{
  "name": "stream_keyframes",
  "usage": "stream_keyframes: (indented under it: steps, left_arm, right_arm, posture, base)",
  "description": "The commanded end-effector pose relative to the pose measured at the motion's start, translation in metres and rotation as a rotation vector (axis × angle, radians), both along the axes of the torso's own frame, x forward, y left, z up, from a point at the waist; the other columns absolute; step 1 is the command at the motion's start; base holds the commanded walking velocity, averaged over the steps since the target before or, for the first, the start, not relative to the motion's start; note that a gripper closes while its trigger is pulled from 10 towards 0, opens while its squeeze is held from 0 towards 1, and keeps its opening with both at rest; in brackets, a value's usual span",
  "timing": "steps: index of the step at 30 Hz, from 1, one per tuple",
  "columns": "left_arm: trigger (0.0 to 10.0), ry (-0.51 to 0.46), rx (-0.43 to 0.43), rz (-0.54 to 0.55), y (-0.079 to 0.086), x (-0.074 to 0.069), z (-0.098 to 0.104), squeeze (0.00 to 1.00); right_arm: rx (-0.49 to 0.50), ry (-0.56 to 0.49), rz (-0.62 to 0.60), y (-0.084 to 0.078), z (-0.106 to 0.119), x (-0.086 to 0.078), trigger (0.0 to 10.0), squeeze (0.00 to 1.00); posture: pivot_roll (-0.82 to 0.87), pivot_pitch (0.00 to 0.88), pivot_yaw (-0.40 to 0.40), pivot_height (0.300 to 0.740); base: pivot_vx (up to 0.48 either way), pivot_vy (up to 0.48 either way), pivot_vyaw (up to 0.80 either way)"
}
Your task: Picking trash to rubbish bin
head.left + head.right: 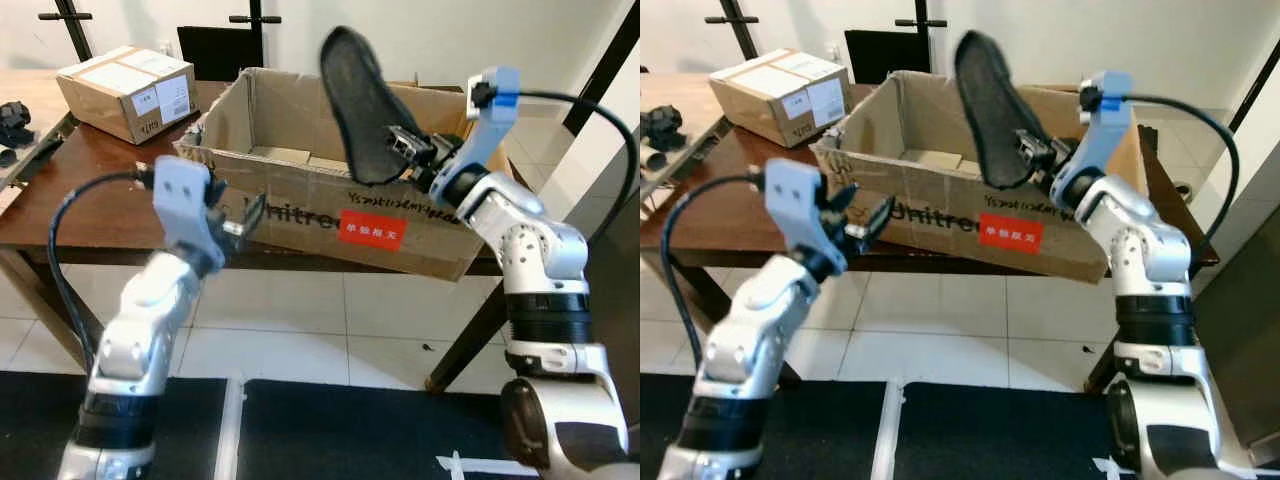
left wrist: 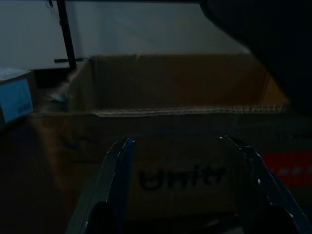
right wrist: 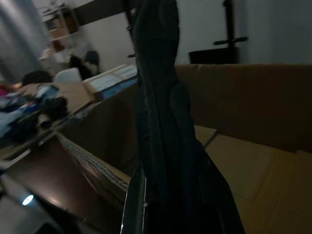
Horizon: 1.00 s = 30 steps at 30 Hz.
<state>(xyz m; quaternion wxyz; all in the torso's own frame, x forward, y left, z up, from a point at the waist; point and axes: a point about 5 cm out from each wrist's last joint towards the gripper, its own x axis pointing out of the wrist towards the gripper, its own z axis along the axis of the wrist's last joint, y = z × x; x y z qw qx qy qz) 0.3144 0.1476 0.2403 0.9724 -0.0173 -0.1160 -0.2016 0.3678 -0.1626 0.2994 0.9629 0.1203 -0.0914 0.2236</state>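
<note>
1. A small sealed carton [image 1: 128,90] is sitting at the far left of the dark wooden table [image 1: 80,215], well apart from the robot's arms.
2. The left gripper [image 1: 238,222] is hovering just in front of the near wall of the large open cardboard box [image 1: 300,205], near its left corner; its two black fingers [image 2: 114,170] are standing apart with nothing between them, pointing at the printed lettering on the box.
3. The large cardboard box is resting on the table with its flaps up, its front edge overhanging the table's near side; a red label [image 1: 372,229] is showing on the front wall, and flat pieces of cardboard [image 1: 930,158] are lying on its floor.
4. The black shoe insole [image 1: 358,105], the piece of trash, is being held up in the air, standing tilted above the box's near wall and open top.
5. The right gripper [image 1: 405,143] is clamping the insole by its lower end, its fingers closed on both faces, with the right arm [image 1: 520,250] reaching in from the right side of the box.
</note>
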Motion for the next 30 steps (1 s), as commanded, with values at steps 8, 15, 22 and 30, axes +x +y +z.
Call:
stream_keyframes:
  steps: [8,15,22,30]
  left_arm:
    - [10.0,0.053,0.041,-0.011,0.003,-0.002,0.016,0.00]
    - [10.0,0.046,0.070,-0.130,-0.008,-0.013,0.017,0.00]
    - [10.0,0.070,0.106,-0.175,-0.011,-0.018,0.011,0.00]
    - [10.0,0.079,0.111,-0.120,-0.007,-0.012,0.014,0.00]
  right_arm:
    - [0.008,-0.008,-0.154,-0.013,-0.001,0.016,10.0,0.00]
    - [0.049,-0.070,-0.070,-0.007,0.022,0.012,10.0,0.00]
    - [0.114,-0.183,0.048,-0.005,0.050,0.002,10.0,0.00]
    - [0.010,-0.166,-0.098,-0.020,0.043,0.012,10.0,0.00]
  posture:
    - [-0.02,0.069,0.006,0.740]
    - [-0.02,0.070,0.006,0.740]
    - [-0.02,0.074,0.002,0.740]
    - [-0.02,0.080,0.002,0.740]
  base:
    - [0.000,0.000,0.00]
    - [0.000,0.000,0.00]
    - [0.000,0.000,0.00]
    - [0.000,0.000,0.00]
